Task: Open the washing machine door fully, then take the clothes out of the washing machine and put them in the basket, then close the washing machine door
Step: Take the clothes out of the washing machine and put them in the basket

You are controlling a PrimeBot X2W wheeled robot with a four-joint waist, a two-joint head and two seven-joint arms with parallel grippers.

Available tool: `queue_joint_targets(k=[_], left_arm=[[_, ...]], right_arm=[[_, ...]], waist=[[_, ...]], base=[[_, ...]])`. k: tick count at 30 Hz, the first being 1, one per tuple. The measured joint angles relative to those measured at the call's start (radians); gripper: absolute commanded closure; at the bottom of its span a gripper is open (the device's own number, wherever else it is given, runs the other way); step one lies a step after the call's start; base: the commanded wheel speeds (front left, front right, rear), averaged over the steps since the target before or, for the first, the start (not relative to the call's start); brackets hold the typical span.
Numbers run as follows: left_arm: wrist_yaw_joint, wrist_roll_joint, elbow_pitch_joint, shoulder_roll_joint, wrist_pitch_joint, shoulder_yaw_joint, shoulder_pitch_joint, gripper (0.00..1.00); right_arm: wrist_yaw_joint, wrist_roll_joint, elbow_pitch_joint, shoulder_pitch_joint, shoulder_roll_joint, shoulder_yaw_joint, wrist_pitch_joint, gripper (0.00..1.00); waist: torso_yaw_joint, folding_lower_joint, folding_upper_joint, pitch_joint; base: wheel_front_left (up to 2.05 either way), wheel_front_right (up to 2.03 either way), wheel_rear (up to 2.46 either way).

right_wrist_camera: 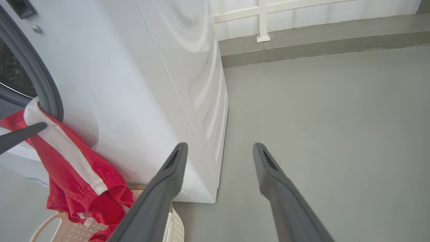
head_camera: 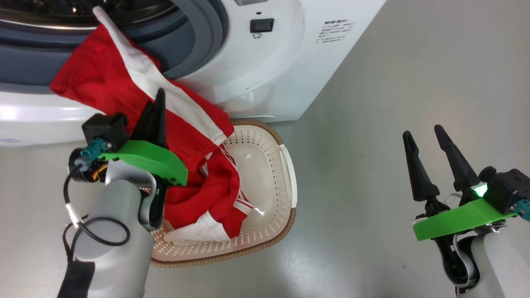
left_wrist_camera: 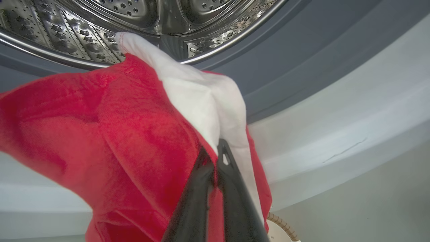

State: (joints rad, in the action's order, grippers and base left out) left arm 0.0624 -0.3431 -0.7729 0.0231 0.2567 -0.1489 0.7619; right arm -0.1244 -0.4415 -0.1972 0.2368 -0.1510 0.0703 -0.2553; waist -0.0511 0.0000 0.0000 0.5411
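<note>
Left gripper (head_camera: 160, 94) raised, pinching clothes (head_camera: 91, 74) above basket (head_camera: 265, 174), right gripper (head_camera: 423, 132) spread, empty.

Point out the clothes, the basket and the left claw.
clothes (head_camera: 103, 78): head view, red panel left of the white stripe.
basket (head_camera: 265, 165): head view, bare perforated inner wall.
left claw (left_wrist_camera: 215, 151): left wrist view, between its fingertips, pinching the clothes.

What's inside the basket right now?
Part of the clothes lies in the basket; the rest hangs from the washing machine, pinched by the left gripper. The bottom under the fabric is hidden.
</note>
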Motion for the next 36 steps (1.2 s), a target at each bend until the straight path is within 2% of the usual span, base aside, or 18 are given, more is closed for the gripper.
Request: queue_joint_targets(k=[13, 20, 29, 32, 33, 34, 36], left_arm=[[0.000, -0.032, -0.035, 0.001, 0.000, -0.056, -0.118, 1.00], [-0.004, -0.058, -0.084, 0.002, 0.000, -0.165, -0.168, 1.00], [-0.010, -0.130, -0.232, 0.002, 0.000, -0.302, -0.166, 1.00], [-0.019, -0.146, -0.247, 0.002, 0.000, -0.308, -0.152, 0.86], [-0.020, -0.150, -0.250, 0.002, 0.000, -0.309, -0.142, 0.78], [-0.021, -0.151, -0.252, 0.002, 0.000, -0.309, -0.133, 0.65], [-0.024, -0.151, -0.254, 0.002, 0.000, -0.309, -0.117, 0.51]], right_arm=[[0.000, 0.000, 0.000, 0.000, 0.007, 0.003, 0.000, 0.00], [0.000, 0.000, 0.000, 0.000, 0.008, 0.008, 0.000, 0.00], [0.000, 0.000, 0.000, 0.019, 0.012, 0.013, 0.000, 0.00], [0.000, 0.000, 0.000, 0.019, 0.016, 0.013, 0.000, 0.00], [0.000, 0.000, 0.000, 0.019, 0.018, 0.013, 0.000, 0.00], [0.000, 0.000, 0.000, 0.019, 0.021, 0.013, 0.000, 0.00], [0.000, 0.000, 0.000, 0.019, 0.024, 0.013, 0.000, 0.00]], waist=[[0.000, 0.0000, 0.0000, -0.003], [-0.003, 0.0000, 0.0000, 0.002], [-0.018, 0.0000, 0.0000, 0.021], [-0.025, 0.0000, 0.0000, 0.030], [-0.027, 0.0000, 0.0000, 0.032], [-0.029, 0.0000, 0.0000, 0.035], [-0.032, 0.0000, 0.0000, 0.040]], base=[[0.00, 0.00, 0.00], [0.00, 0.00, 0.00], [0.00, 0.00, 0.00], [0.00, 0.00, 0.00], [0.00, 0.00, 0.00], [0.00, 0.00, 0.00], [0.00, 0.00, 0.00]])
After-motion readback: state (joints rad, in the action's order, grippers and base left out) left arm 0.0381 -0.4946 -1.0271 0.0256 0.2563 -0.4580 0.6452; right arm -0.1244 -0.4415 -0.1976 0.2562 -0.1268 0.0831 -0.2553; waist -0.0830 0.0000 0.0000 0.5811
